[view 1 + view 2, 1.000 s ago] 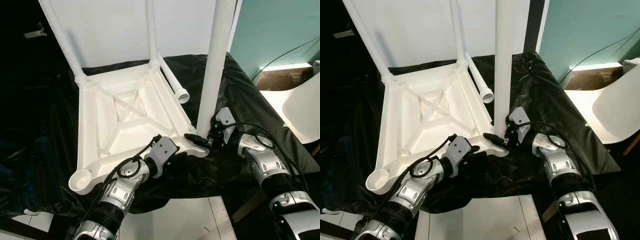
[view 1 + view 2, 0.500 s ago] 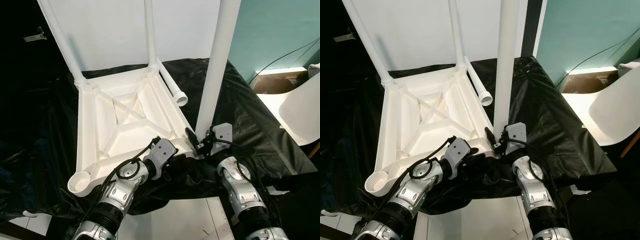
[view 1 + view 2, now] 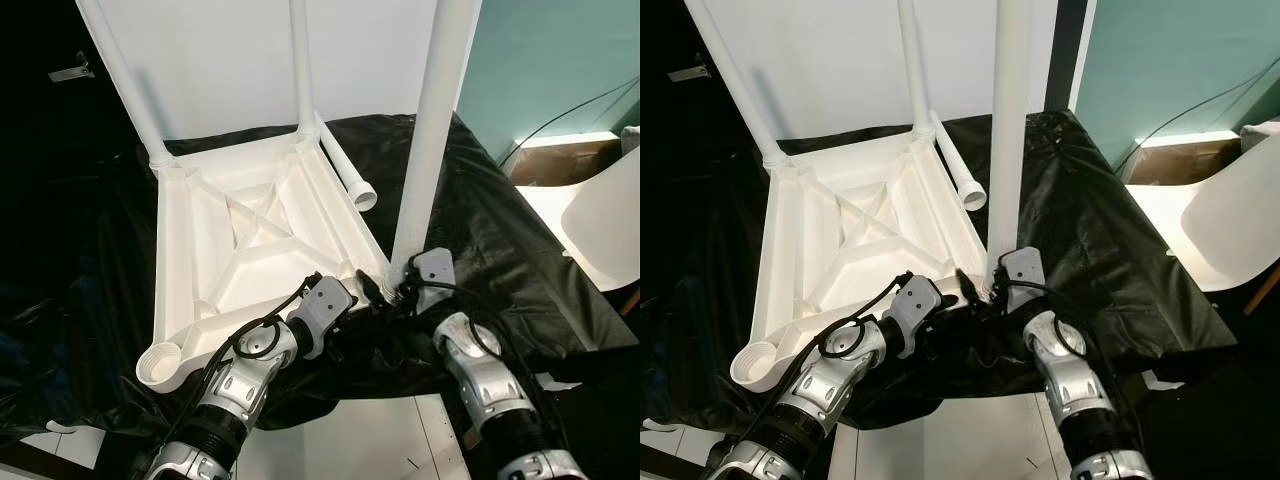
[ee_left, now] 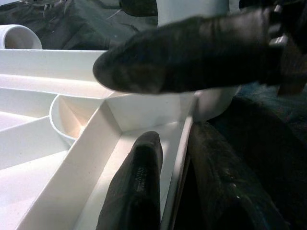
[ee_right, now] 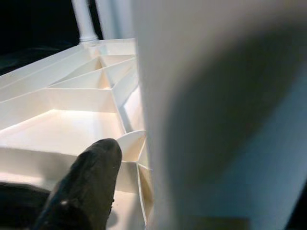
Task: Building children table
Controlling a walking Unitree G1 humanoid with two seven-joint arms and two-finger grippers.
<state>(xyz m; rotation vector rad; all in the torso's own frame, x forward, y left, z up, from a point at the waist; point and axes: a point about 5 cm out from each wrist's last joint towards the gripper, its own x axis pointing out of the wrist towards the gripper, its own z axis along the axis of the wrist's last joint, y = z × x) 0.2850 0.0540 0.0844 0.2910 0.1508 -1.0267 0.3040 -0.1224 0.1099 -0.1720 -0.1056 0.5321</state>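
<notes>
White plastic table top (image 3: 250,250), upside down on crinkled glossy black sheet (image 3: 500,230), smooth matte surface, underside ribbed with X-shaped bracing and round corner sockets. Two round tube legs (image 3: 125,85) upright in far corners, third leg (image 3: 435,130) upright at near right corner, fourth leg (image 3: 345,170) lying loose against right edge, hollow end open. Near left socket (image 3: 160,365) empty, cup-shaped. Left gripper (image 4: 163,191) at near edge of top, black fingers (image 4: 136,191) narrowly parted, straddling thin rim wall, one inside, one outside. Right gripper (image 3: 385,292) at base of near right leg, one finger (image 5: 86,187) against socket; jaw state impossible to tell. White curved chair (image 3: 605,225) at right, teal wall (image 3: 550,60) behind.
</notes>
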